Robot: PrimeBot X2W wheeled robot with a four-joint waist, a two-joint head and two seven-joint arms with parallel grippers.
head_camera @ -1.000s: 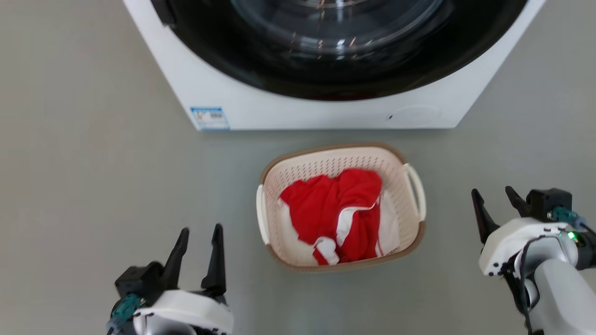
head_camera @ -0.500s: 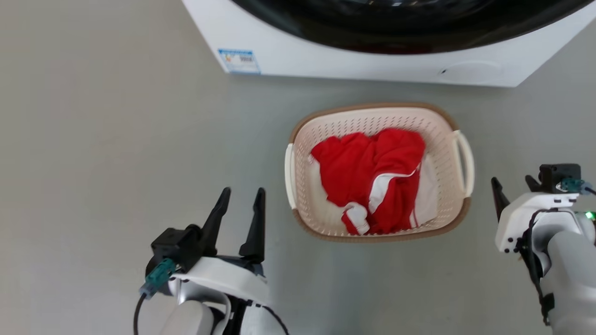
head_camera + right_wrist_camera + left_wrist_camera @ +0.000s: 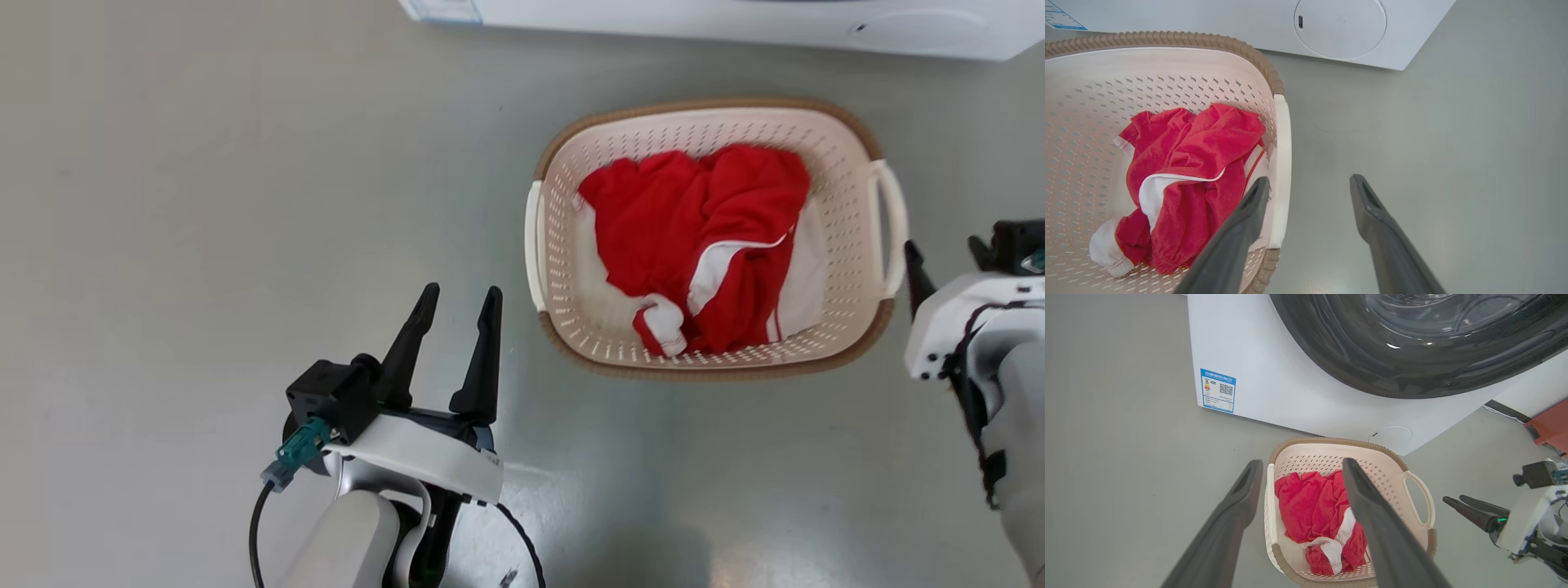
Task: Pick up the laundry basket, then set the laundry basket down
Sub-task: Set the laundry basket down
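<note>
While the left gripper [image 3: 462,290] hangs over the grey floor [image 3: 204,204] with its jaws spread and empty, the laundry basket [image 3: 702,106] sits just to its right, on the floor before the white washing machine [image 3: 735,16] — a crumpled red-and-white garment [image 3: 694,220] inside. Beside the basket's right handle [image 3: 891,220], the right gripper [image 3: 943,245] also has its jaws spread, holding nothing — from its wrist, the handle shows between the two fingers.
</note>
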